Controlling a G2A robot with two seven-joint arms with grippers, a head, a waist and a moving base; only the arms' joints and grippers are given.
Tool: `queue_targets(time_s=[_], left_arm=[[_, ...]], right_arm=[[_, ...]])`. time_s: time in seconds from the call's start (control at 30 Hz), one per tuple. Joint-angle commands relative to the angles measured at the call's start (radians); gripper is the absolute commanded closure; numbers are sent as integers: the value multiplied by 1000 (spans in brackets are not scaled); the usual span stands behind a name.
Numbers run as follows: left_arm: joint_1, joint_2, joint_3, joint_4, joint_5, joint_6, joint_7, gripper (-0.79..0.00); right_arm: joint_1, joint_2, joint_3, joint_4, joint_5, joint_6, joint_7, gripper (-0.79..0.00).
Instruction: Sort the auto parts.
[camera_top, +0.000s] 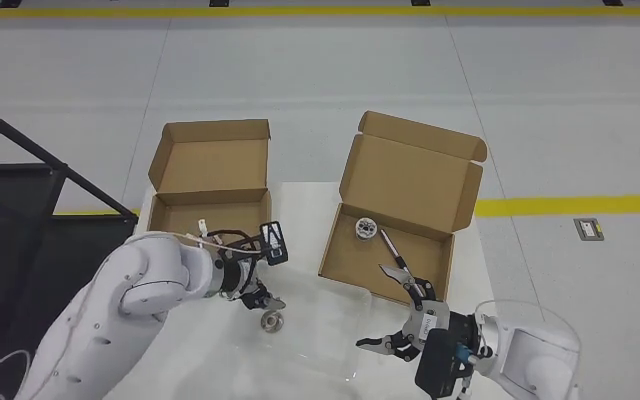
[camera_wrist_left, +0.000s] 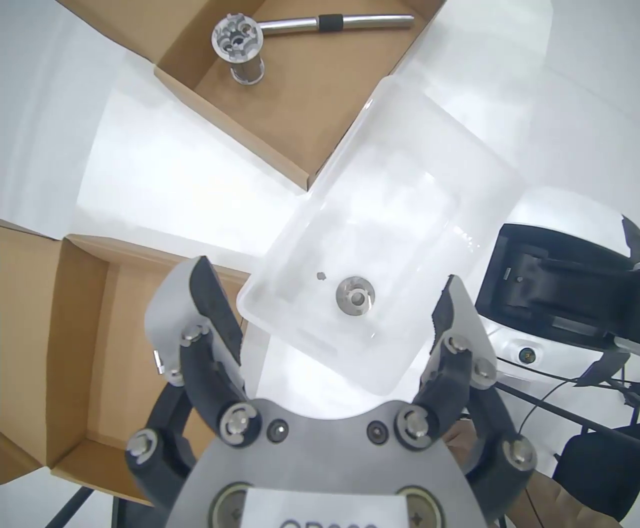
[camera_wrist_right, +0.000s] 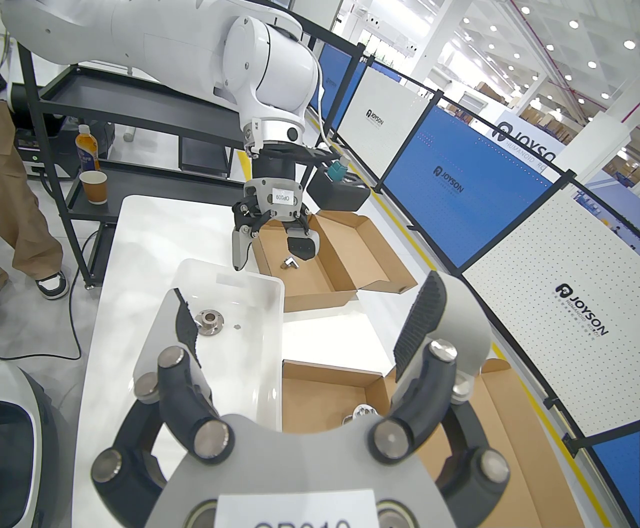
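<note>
**A:** Where is the flange, and which way does it point?

**B:** The flange (camera_wrist_left: 355, 297) lies in the clear tray (camera_wrist_left: 400, 200), ahead of the left tool (camera_wrist_left: 335, 320) and lower. The wrist camera sees it between the two fingers. Its wide face is down. The collar and the bore point up, so its axis is upright. It is round and has no long side.

**A:** How is the left tool?

**B:** Its fingers stand wide apart and hold nothing. It hangs over one end of the tray, beside the left box (camera_wrist_left: 75, 325). Whether a fingertip touches the tray rim, I cannot tell.

**A:** And the right tool?

**B:** The right tool (camera_wrist_right: 305, 325) is also spread wide and empty. One finger is over the tray and the other is toward the right box (camera_wrist_right: 325, 395). The flange is ahead of the tray-side finger, lower and apart from it.

**A:** Are there other parts?

**B:** In the right box, beyond the tray from the left tool, a rod (camera_wrist_left: 340, 22) lies flat. Its long axis is roughly crosswise to the line from that tool. One end meets a hub (camera_wrist_left: 239, 50) that stands on end with its face up. Whether the two are joined, I cannot tell. A small elbow (camera_wrist_right: 289, 262) lies in the left box, near the left tool and lower. The boxes and the tray stand on the white table (camera_wrist_right: 125, 240).
</note>
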Motion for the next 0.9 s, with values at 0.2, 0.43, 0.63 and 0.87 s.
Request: queue_targets(time_s=[0.2,0.43,0.63,0.87], left_arm=[[-55,43,258,-30,72,-60,60,-785],[-204,83,477,20,89,-40,40,-785],[-289,90,604,54,122,-22,22,-736],[-323,71,646,115,157,-32,32,-699]], right_arm=[[0,0,0,0,0,0,0,-785],[0,0,0,0,0,0,0,-785],[0,0,0,0,0,0,0,-785],[0,0,0,0,0,0,0,-785]])
